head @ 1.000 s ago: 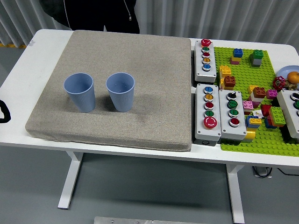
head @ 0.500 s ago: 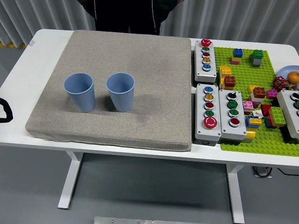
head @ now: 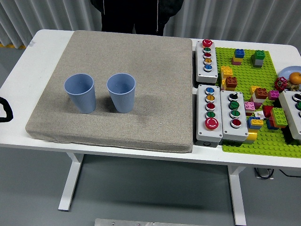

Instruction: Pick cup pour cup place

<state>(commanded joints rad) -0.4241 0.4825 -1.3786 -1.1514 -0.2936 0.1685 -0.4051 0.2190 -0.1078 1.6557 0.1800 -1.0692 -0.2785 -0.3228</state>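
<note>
Two blue ribbed cups stand upright side by side on a grey mat (head: 141, 61): the left cup (head: 80, 93) and the right cup (head: 121, 92). Both look empty. Only a small black part of my left hand (head: 3, 109) shows at the picture's left edge, well left of the cups and off the mat. My right hand is out of view.
A person in dark clothes (head: 136, 14) stands at the table's far side. Right of the mat are three grey button boxes (head: 209, 113) and a green baseplate (head: 263, 94) with several coloured bricks. Another button box (head: 294, 113) is at the right edge.
The person at the far side has shifted to the right. My left hand at the left edge has barely moved. The cups have not moved.
</note>
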